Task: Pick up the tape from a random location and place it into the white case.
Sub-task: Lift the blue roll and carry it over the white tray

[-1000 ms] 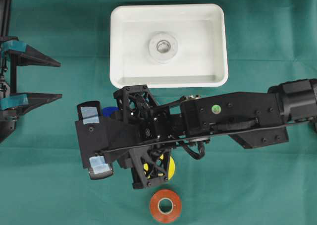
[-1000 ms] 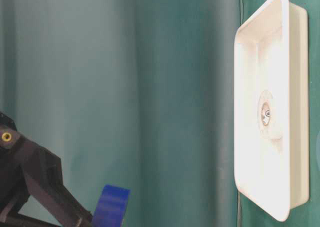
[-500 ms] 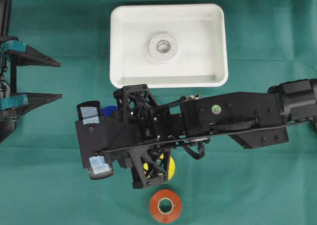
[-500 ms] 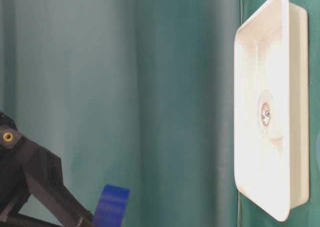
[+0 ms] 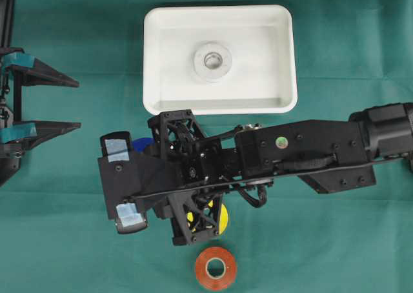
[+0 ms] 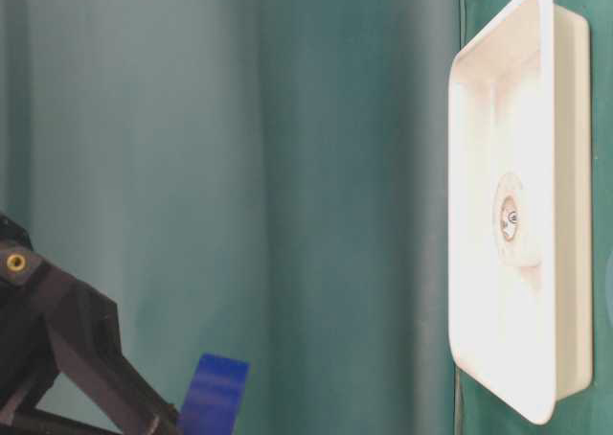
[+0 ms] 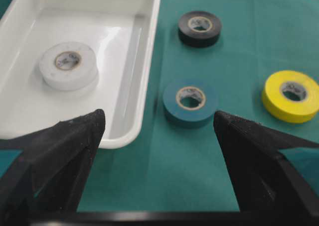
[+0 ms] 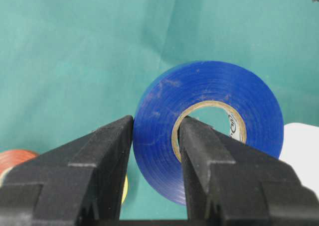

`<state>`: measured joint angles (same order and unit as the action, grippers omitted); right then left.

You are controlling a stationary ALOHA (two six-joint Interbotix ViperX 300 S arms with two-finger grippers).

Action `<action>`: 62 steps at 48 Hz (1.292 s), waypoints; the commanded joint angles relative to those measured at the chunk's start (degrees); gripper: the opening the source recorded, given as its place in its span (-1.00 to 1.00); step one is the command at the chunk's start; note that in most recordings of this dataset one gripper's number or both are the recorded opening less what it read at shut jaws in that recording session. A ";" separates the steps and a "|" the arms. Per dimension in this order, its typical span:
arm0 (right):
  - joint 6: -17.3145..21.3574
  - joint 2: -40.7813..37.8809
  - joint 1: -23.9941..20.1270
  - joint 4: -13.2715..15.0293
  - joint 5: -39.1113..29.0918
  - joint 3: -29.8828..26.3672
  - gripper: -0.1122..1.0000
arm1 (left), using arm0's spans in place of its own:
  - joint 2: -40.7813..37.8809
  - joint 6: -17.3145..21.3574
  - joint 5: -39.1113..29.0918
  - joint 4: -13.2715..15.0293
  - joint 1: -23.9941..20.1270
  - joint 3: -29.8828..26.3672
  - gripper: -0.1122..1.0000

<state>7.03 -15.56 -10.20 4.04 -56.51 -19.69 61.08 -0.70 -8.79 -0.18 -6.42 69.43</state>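
Blue tape roll (image 8: 209, 126): glossy, cardboard core, held roughly flat off the cloth w/ one wall pinched between black fingers (image 8: 107, 161), one outside, one thru core. White case (image 5: 282, 60): shallow rect. tray, rounded corners, lying flat; white tape roll (image 5: 212, 61) lies flat near its centre.

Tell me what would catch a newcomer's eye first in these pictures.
The right gripper is shut on a blue tape roll, one finger through its core, held roughly flat. Beyond it sits the white case, with a white roll already inside. A red-orange roll lies on the green cloth.
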 commanded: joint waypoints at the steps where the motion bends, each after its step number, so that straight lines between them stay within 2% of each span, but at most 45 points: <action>1: 0.09 2.55 0.00 0.18 0.09 -1.67 -0.24 | -0.53 0.09 0.26 0.09 -0.09 -0.53 0.88; 15: 0.18 2.55 1.85 1.23 0.09 -1.67 -0.24 | -0.53 0.09 0.26 0.00 -0.09 -0.53 0.88; 26: 0.09 2.46 6.50 1.23 0.18 -1.58 -0.24 | -0.53 0.09 0.09 0.09 -0.09 -0.53 0.88; 46: -0.53 1.58 18.37 1.23 0.53 -1.14 -0.24 | -0.53 0.18 0.09 0.09 -0.18 -0.62 0.88; 53: -0.79 0.70 21.36 1.23 0.97 -1.14 -0.24 | -0.53 0.18 0.09 0.09 -0.09 -0.53 0.88; 62: -1.14 0.62 22.85 1.23 1.41 -1.14 -0.24 | -0.53 0.18 0.09 0.09 -0.18 -0.62 0.88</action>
<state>6.24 -16.26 12.57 5.19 -55.63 -19.60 61.00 -0.62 -9.05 -0.18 -6.42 69.52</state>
